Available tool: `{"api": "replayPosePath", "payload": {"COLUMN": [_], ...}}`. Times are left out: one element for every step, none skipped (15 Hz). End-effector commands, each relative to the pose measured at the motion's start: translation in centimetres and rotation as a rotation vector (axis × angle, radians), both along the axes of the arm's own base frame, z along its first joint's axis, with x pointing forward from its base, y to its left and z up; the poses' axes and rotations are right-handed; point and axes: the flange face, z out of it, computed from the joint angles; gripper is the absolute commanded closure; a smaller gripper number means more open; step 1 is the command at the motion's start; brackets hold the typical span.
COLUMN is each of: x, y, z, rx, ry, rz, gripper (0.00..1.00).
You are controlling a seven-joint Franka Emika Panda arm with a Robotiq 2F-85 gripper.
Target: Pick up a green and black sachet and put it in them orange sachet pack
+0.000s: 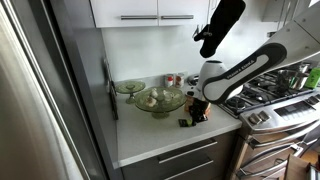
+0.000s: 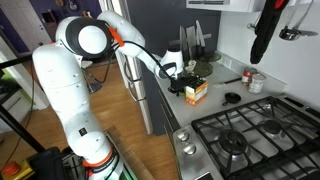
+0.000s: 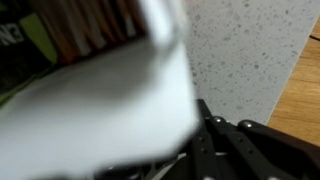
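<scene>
Gripper [image 2: 181,86] is down at the orange box [image 2: 197,93] by the pale counter's [image 1: 150,135] front edge; its spread cannot be told; stove [image 2: 250,135] adjoins.

The sachet pack [image 2: 196,93] stands on the counter [image 1: 160,135] between bowl [image 1: 158,100] and stove [image 1: 275,100].

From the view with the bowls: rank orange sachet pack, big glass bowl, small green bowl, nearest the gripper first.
1. The orange sachet pack, right at the gripper.
2. The big glass bowl, mid-counter.
3. The small green bowl, beyond it, toward the fridge.
</scene>
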Motion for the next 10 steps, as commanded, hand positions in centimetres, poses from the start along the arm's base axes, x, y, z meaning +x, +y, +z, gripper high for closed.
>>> {"api": "replayPosePath", "payload": {"x": [-1.4,-1.7,-2.2,-2.6,-3.0,-3.4,-3.7,-4.1,-4.5,-4.8], "y": [-0.6,-0.6,-0.6,-0.6,-0.6,-0.6,-0.5,-0.5,-0.5,-0.5], "z": [2.8,3.7,4.7,5.6,6.4,7.2,7.9,8.6,9.2,9.9], "rx": [-0.045,-0.052,-0.066,-0.073,-0.083,-0.094,-0.103,-0.115,-0.125,-0.142], "ry": [0.005,0.008,0.019,0.034,0.050,0.069,0.084,0.099,0.113,0.123], "rz": [0.012,0.008,0.005,0.001,-0.004,-0.008,-0.013,-0.019,-0.024,-0.031], "gripper": [1.00,1.00,1.00,1.00,1.00,1.00,1.00,1.00,1.00,1.00]}}
